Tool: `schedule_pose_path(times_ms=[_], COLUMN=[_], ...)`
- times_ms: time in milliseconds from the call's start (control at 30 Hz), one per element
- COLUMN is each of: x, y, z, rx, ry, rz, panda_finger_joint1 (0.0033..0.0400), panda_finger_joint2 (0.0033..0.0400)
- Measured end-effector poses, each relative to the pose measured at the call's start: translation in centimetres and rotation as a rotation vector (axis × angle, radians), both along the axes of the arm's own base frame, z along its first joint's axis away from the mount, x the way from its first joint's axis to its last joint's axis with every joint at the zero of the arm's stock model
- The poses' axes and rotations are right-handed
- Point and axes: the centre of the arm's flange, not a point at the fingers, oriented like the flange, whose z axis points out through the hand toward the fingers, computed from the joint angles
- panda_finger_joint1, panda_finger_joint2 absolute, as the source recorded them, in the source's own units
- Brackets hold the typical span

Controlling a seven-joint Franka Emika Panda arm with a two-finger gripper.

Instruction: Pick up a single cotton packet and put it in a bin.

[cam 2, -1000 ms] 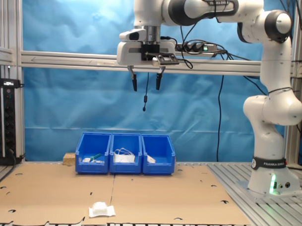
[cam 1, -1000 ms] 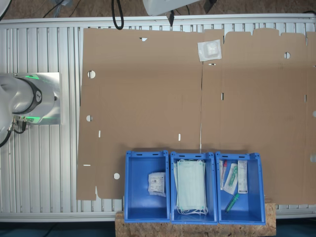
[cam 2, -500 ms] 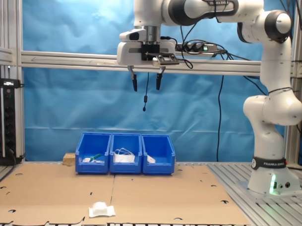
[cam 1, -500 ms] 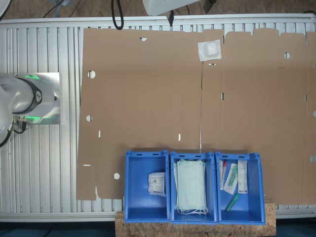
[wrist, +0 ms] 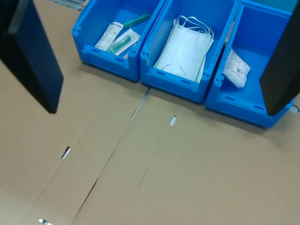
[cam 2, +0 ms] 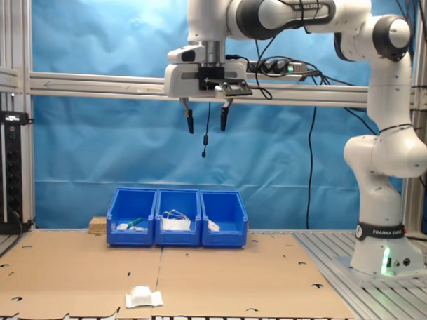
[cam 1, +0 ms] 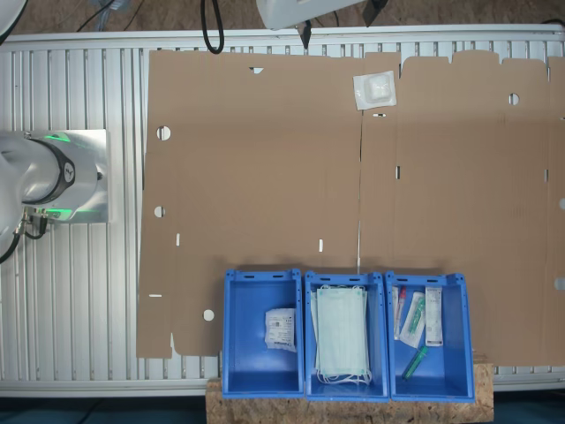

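Hanging high in the second exterior view's upper middle, the gripper gapes empty; the packet lies far below on the cardboard, near the bottom edge.

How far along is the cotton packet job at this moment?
Nothing looks done yet: the cotton packet lies on the cardboard, far from the blue bins. Nothing is in hand: the pincer hangs open and empty, high above the table. Descending, grasping the packet and dropping it in a bin all remain.
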Motion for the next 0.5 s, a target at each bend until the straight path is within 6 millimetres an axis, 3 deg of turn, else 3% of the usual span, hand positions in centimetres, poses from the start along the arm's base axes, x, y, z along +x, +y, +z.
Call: schedule_pose_path(times_ms=[500], x=[2.3], y=[2.2], z=[-5.9], rx=[-0.023], ry=[0.044], rz=[0.028], panda_finger_joint1=[0.0400], panda_finger_joint2=[0.0400])
